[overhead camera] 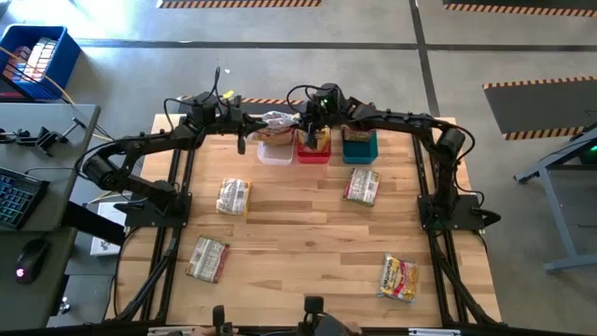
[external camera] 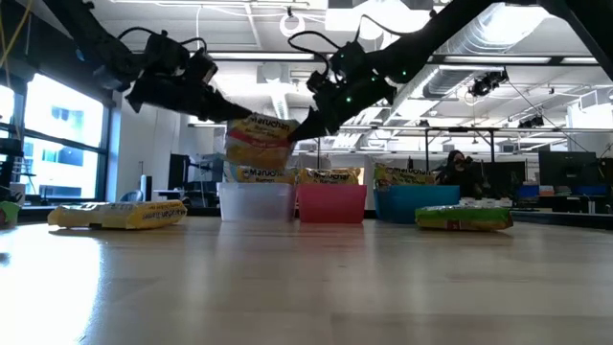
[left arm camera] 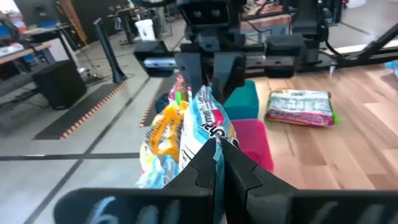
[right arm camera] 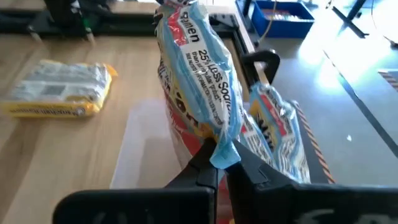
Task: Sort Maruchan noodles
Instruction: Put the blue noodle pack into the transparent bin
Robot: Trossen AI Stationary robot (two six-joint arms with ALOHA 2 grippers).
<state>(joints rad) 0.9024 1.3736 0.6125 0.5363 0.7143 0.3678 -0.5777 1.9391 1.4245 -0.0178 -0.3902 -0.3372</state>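
Observation:
A light-blue and white noodle packet [external camera: 259, 134] hangs in the air above the clear bin [external camera: 254, 203] at the table's far edge. My left gripper [left arm camera: 217, 144] comes at it from the left and my right gripper [right arm camera: 222, 163] from the right; both are shut on it. In the high view the packet [overhead camera: 277, 119] shows between the two grippers. Another packet [external camera: 255, 174] sticks up out of the clear bin beneath it. Several more packets lie flat on the table, among them a yellow one [overhead camera: 233, 197] and a reddish-pink and green one [overhead camera: 362, 186]. My left gripper pinches the packet's crimped end edge [left arm camera: 213, 132] between its two fingers, slanting slightly down from the table's left side. The packet is lifted clear, stretching away from the fingers toward the other gripper. My right gripper pinches the opposite crimped end [right arm camera: 224, 149] between its two fingers, slanting down from the table's right side. The packet stands on edge and is clear of the bin below.
A red bin [overhead camera: 313, 149] and a teal bin [overhead camera: 359, 147] stand right of the clear bin [overhead camera: 273, 151], each with packets inside. Loose packets lie at the near left [overhead camera: 207, 259] and near right [overhead camera: 398, 278]. Bare wood stretches across the table's middle.

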